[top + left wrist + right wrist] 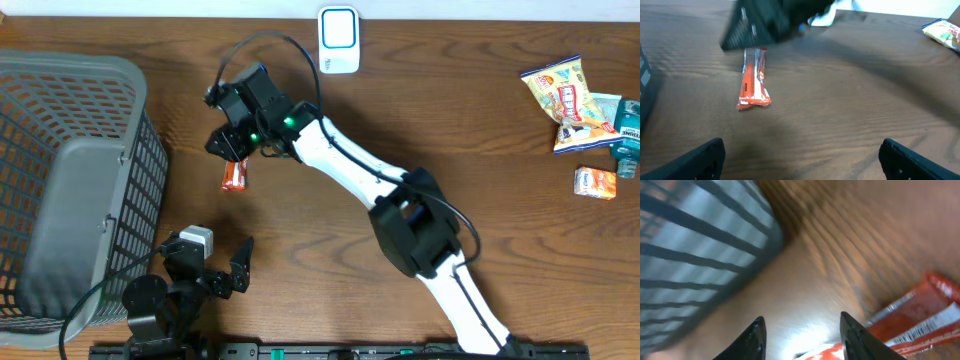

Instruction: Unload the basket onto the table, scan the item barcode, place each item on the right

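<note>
I am centring the right pincer (802, 335) over the snack bar (752, 80) toward the left edge of the tabletop (470, 130), aiming for a square mid-wrapper hold. Blur is hiding whether it is pinching yet.

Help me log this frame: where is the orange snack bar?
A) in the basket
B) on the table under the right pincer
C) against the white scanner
B: the orange snack bar lies on the table, just below the right pincer, clear of the basket.
</note>
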